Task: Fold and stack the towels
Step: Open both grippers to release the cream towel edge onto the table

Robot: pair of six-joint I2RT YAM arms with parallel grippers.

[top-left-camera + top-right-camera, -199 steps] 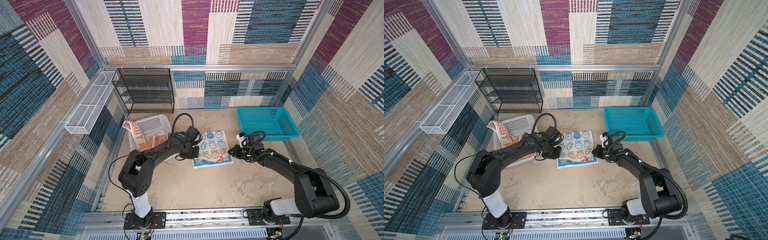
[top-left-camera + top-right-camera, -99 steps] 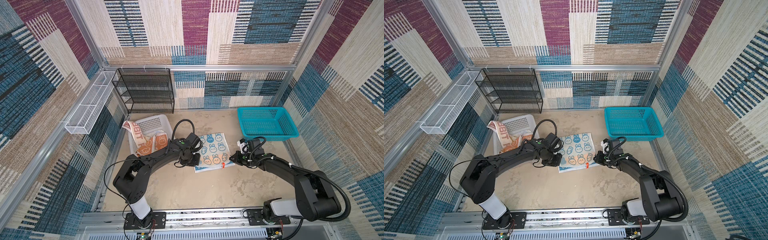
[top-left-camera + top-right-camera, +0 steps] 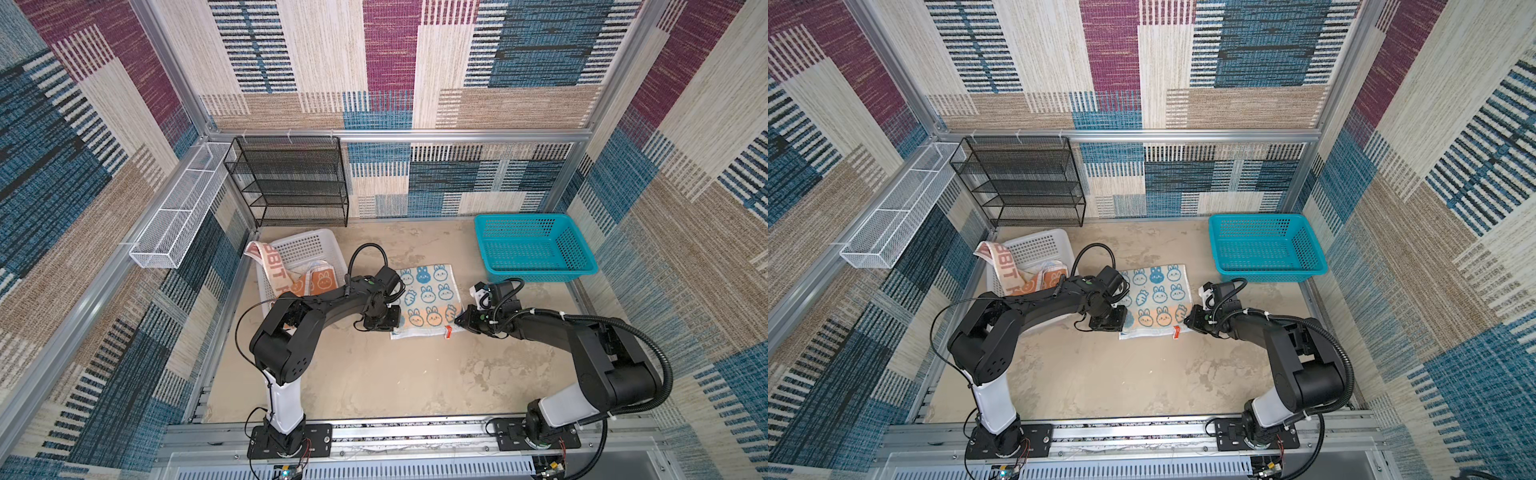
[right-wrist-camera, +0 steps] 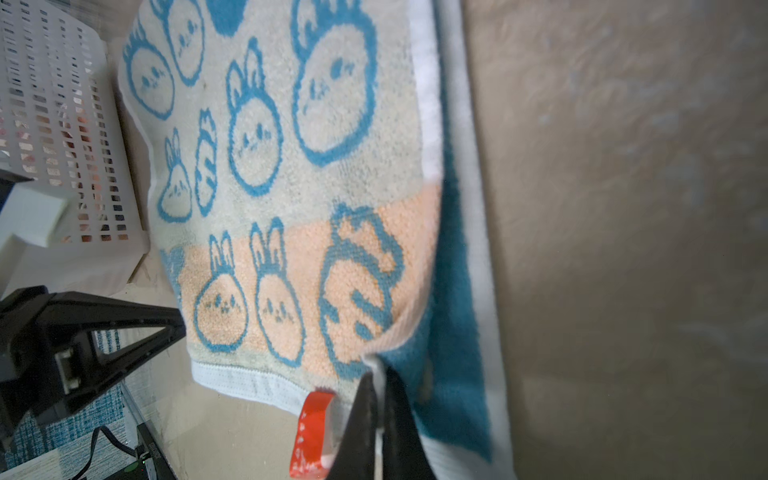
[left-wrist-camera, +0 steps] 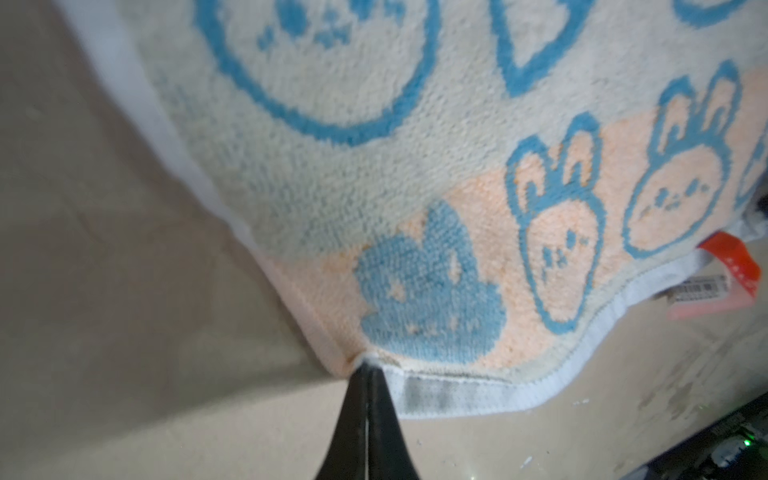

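Bare desk point(image 3: 374, 374) lies wide open at 6 o'clock, between the left arm point(image 3: 332, 307) and the right arm point(image 3: 540, 328). A clear strip runs at 12 o'clock, between the rack point(image 3: 291, 183) and the teal basket point(image 3: 536, 274). The towel point(image 3: 428, 291) fills the centre. The left pincer point(image 5: 368, 370) clamps its 7 o'clock corner and the right pincer point(image 4: 376, 374) its 5 o'clock corner, so the arms fence both sides. The white basket point(image 3: 307, 249) blocks 10 o'clock, just beside the left arm. The teal basket blocks 2 o'clock, with an open gap between it and the towel.
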